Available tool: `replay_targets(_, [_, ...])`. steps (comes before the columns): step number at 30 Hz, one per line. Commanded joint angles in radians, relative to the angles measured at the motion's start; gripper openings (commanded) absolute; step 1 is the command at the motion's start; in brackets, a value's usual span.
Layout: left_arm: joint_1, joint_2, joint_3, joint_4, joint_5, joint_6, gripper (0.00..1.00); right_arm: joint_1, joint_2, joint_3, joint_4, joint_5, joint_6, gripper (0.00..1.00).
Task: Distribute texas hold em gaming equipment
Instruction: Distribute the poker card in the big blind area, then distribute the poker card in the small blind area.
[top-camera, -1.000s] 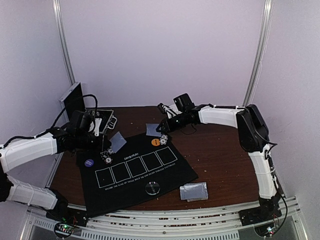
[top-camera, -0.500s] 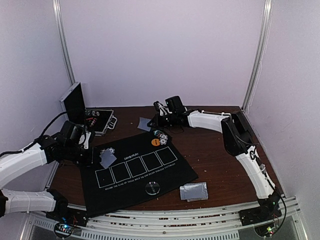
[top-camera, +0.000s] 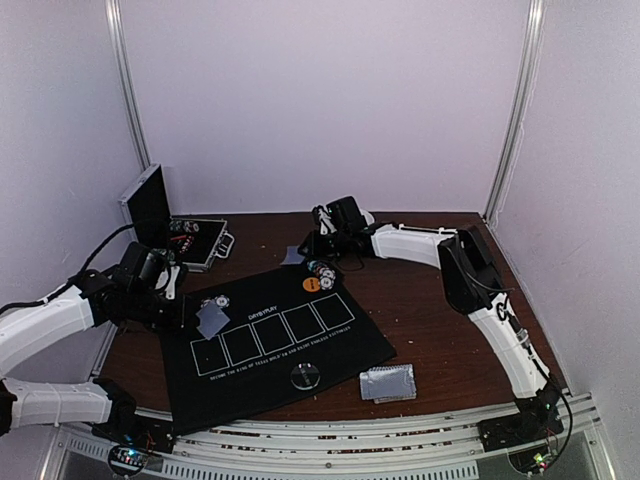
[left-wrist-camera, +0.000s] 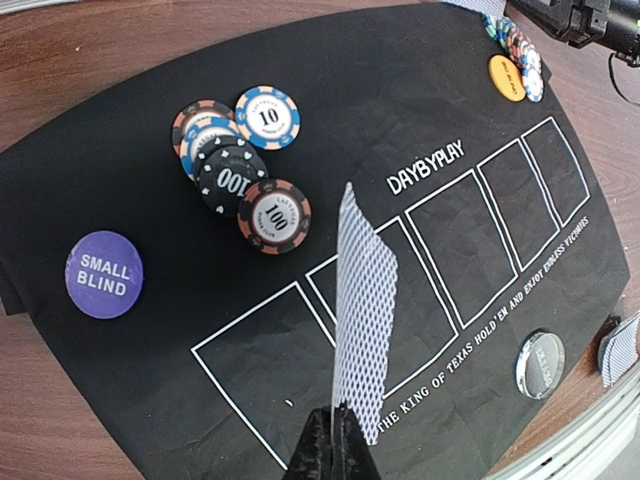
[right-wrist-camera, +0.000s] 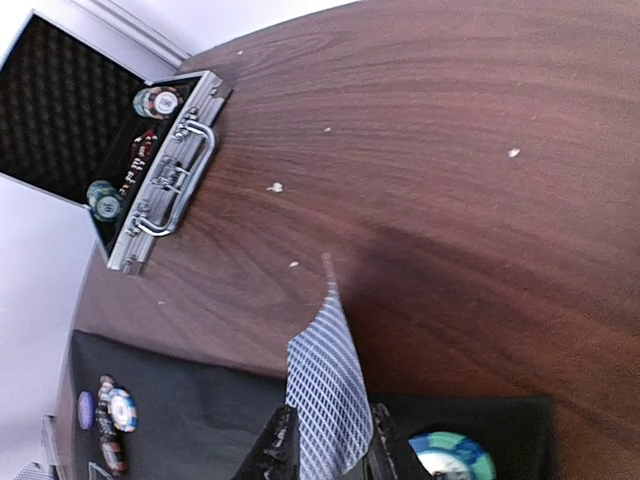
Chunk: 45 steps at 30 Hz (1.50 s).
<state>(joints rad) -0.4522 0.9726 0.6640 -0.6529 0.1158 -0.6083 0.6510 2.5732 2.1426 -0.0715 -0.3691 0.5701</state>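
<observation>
only left wrist view shows left gripper (left-wrist-camera: 332, 445) pinching card (left-wrist-camera: 362, 300) edge; right gripper (right-wrist-camera: 330, 450) slightly apart around second card (right-wrist-camera: 325, 390), grip unclear.

The mat (left-wrist-camera: 150, 400) is black with white box outlines and lettering, on a reddish-brown wooden table (right-wrist-camera: 450, 150). The purple disc (left-wrist-camera: 104, 274) bears white words; the chips (left-wrist-camera: 274, 216) are striped blue-white or red-black. The playing card (left-wrist-camera: 362, 310) shows a grey-blue lattice back.

This looks like a robotics lab test booth: plain lilac walls (top-camera: 320, 100) and aluminium posts (top-camera: 125, 90) box in a brown wooden table (top-camera: 430, 300), and slotted metal rails (top-camera: 350, 445) along the frame's bottom carry a white left arm (top-camera: 50, 310) and right arm (top-camera: 510, 340).
</observation>
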Motion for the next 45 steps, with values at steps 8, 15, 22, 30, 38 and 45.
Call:
replay_targets(8, [0.051,-0.015,0.039,-0.023,-0.016,0.014,0.0,0.004,-0.179,-0.097,-0.021,0.219,-0.094,0.38])
replay_targets(15, [0.201,-0.044,0.057,-0.065,-0.008,0.012,0.0,0.021,-0.314,-0.19,-0.011,0.272,-0.205,0.42])
replay_targets(22, [0.439,-0.063,0.043,-0.096,-0.032,-0.005,0.0,0.027,-0.49,-0.428,0.067,0.172,-0.266,0.43])
replay_targets(30, [0.578,-0.073,-0.03,0.096,-0.002,-0.07,0.0,0.027,-0.603,-0.584,0.064,0.11,-0.349,0.44])
replay_targets(38, [0.593,-0.037,-0.177,0.261,-0.035,-0.205,0.0,0.02,-0.606,-0.613,0.036,0.098,-0.396,0.45])
replay_targets(45, [0.603,0.003,-0.275,0.363,-0.099,-0.241,0.0,0.016,-0.612,-0.631,0.015,0.089,-0.407,0.44])
